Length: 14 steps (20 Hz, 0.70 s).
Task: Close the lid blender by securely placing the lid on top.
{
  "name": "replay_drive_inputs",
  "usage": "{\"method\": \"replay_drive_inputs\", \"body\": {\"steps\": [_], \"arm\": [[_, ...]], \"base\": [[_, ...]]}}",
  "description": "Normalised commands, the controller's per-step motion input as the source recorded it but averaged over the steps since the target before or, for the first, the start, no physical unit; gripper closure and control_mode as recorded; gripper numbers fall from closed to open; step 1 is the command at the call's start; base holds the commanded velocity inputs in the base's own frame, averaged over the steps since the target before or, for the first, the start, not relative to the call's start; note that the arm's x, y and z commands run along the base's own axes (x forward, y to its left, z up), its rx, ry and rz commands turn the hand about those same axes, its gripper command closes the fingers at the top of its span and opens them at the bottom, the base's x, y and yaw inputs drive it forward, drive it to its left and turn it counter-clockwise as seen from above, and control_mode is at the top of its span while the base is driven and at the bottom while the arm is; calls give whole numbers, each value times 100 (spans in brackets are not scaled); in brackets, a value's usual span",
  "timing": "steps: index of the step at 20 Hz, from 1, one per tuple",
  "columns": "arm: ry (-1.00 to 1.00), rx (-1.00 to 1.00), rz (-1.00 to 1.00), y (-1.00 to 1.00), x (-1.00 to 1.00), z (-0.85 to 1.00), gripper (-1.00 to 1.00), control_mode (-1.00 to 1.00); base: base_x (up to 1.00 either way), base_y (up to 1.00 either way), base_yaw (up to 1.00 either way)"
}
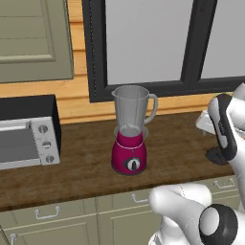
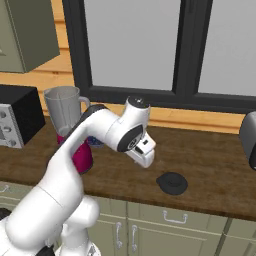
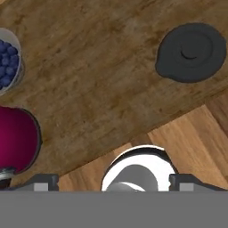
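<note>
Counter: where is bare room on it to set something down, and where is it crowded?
Bare wood lies between the blender and the lid, where the hand hangs above it, and between the toaster oven and the blender. It is crowded behind the blender base, where a bowl of blueberries stands close.

The left base view is looking forward and down from behind the arm's left, taking in the desk (image 1: 86,167), the blender (image 1: 130,129) near the middle and the toaster oven (image 1: 28,139). The right base view is facing the same desk from the other side, sharing blender and lid (image 2: 172,183). The hand view is looking straight down, close over the desk, catching the lid.
</note>
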Motion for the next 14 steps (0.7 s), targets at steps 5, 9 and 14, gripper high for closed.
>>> {"method": "replay_drive_inputs", "body": {"steps": [5,9,14], "arm": [[31,14,-18,-100,27,-85,-100,-100],[34,6,-2,-85,42,-78,-100,-100],[11,4,0,-70,37,-20,-100,-100]], "base": [[0,0,0],[0,0,0],[0,0,0]]}}
